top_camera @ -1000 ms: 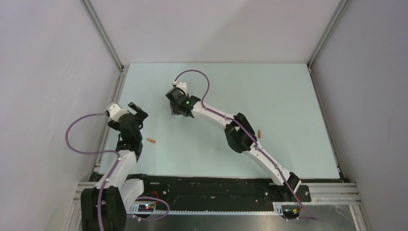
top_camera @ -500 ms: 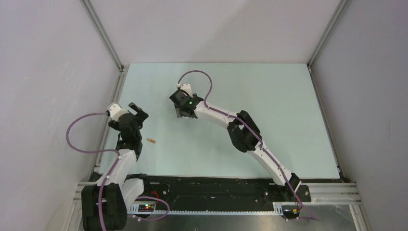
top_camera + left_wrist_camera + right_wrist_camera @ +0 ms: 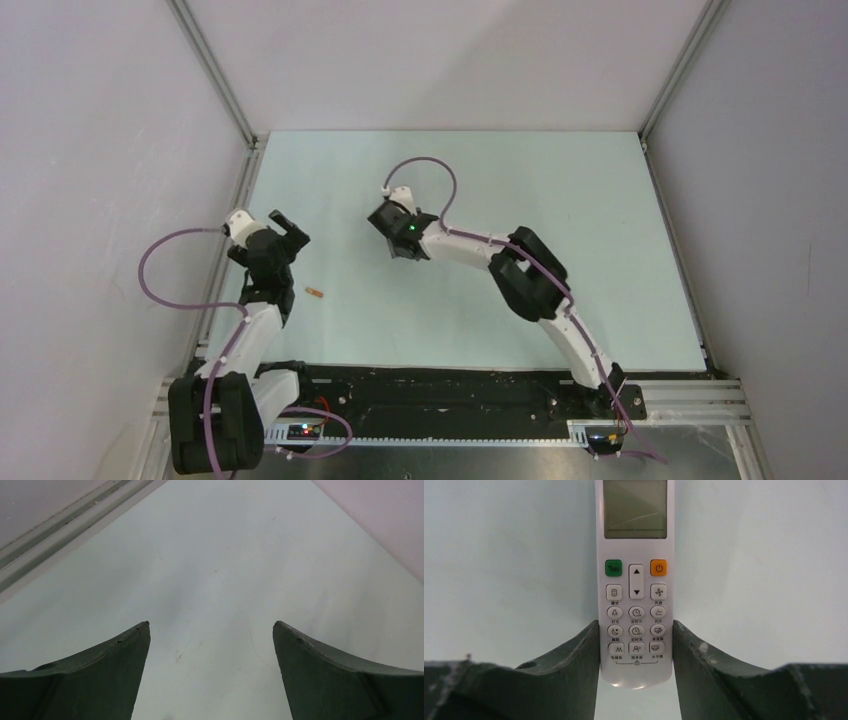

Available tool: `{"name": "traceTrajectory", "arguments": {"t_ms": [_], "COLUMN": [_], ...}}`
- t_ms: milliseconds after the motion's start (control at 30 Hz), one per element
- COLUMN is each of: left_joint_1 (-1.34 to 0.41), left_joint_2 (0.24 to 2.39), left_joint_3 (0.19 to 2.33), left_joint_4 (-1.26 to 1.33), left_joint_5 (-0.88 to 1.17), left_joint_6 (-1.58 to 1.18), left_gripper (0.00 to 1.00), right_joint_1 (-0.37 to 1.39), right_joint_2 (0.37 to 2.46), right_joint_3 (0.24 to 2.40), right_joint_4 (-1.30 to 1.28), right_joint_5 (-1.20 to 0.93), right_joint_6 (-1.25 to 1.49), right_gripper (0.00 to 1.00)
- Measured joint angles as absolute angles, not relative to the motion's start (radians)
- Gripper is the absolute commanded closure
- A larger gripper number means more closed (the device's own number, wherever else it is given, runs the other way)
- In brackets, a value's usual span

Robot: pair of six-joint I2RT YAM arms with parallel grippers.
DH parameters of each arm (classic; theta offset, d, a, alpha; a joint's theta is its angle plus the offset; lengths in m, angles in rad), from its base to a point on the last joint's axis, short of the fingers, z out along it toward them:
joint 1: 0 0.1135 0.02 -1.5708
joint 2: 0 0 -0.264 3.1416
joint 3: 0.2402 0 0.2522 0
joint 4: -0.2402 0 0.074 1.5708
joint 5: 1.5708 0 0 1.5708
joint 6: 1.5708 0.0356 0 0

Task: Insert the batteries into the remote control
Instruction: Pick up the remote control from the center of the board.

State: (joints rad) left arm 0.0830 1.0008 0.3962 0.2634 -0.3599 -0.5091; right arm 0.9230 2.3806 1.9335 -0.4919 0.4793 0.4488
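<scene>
The white remote control [image 3: 636, 555] lies buttons up, its display at the far end, over the pale green table. My right gripper [image 3: 636, 622] is shut on its lower end, both fingers pressed to its sides. In the top view the right gripper [image 3: 393, 236] is near the table's middle left and covers the remote. One small orange battery [image 3: 314, 292] lies on the table near the left arm. My left gripper [image 3: 291, 231] stands open above bare table [image 3: 211, 625], just behind and left of that battery. No other battery shows.
An aluminium rail [image 3: 236, 196] and grey wall border the table on the left, close to the left gripper; the rail [image 3: 60, 527] shows in the left wrist view too. Walls close in the back and right. The arm bases sit on a black strip [image 3: 450, 395] at the near edge.
The right gripper has moved right and toward the near side, gripping the remote. A battery seen beside the right arm's elbow is now covered by the arm. The left arm barely shifted.
</scene>
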Motion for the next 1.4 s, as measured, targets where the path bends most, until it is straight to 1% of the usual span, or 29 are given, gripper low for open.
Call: {"name": "traceTrajectory", "arguments": {"t_ms": [167, 233, 333, 433, 600, 700, 800, 900, 1000, 1100, 1233, 1267, 1367, 1400], "left_joint_1": [0.084, 0.077, 0.026, -0.049, -0.094, -0.138, -0.264, -0.472, -0.672, -0.865, -0.991, -1.017, -1.061, -1.068], "left_joint_2": [1.008, 1.002, 0.971, 0.902, 0.7, 0.58, 0.495, 0.463, 0.471, 0.542, 0.646, 0.673, 0.712, 0.717], "left_joint_3": [0.472, 0.485, 0.499, 0.515, 0.509, 0.474, 0.426, 0.411, 0.411, 0.411, 0.411, 0.411, 0.411, 0.411], "left_joint_4": [0.169, 0.133, 0.038, -0.048, -0.105, -0.105, -0.107, -0.115, -0.11, -0.067, -0.011, -0.006, 0.006, 0.012], "left_joint_5": [-0.321, -0.292, -0.258, -0.2, -0.028, 0.057, 0.095, 0.07, -0.001, -0.081, -0.156, -0.176, -0.218, -0.228], "left_joint_6": [-0.574, -0.623, -0.665, -0.686, -0.787, -0.882, -0.994, -1.077, -1.138, -1.19, -1.222, -1.227, -1.239, -1.243], "left_gripper": [0.07, 0.05, 0.04, 0.03, 0.01, 0.01, 0.01, 0.01, 0.01, 0.01, 0.02, 0.04, 0.15, 0.16], "right_joint_1": [0.923, 0.925, 0.947, 1.018, 1.179, 1.223, 1.274, 1.369, 1.459, 1.533, 1.596, 1.613, 1.649, 1.657], "right_joint_2": [2.099, 1.969, 1.802, 1.653, 1.421, 1.279, 1.122, 0.951, 0.835, 0.783, 0.814, 0.836, 0.869, 0.874], "right_joint_3": [1.517, 1.389, 1.292, 1.224, 1.021, 0.878, 0.769, 0.707, 0.688, 0.672, 0.667, 0.666, 0.653, 0.651], "right_joint_4": [-0.404, -0.388, -0.371, -0.338, -0.29, -0.299, -0.335, -0.393, -0.432, -0.469, -0.509, -0.512, -0.511, -0.512], "right_joint_5": [0.485, 0.477, 0.488, 0.514, 0.521, 0.517, 0.53, 0.572, 0.619, 0.658, 0.701, 0.706, 0.723, 0.728], "right_joint_6": [0.393, 0.365, 0.329, 0.301, 0.312, 0.344, 0.379, 0.435, 0.49, 0.552, 0.622, 0.635, 0.659, 0.664], "right_gripper": [1.0, 1.0, 1.0, 1.0, 1.0, 1.0, 1.0, 1.0, 1.0, 1.0, 1.0, 1.0, 1.0, 1.0]}}
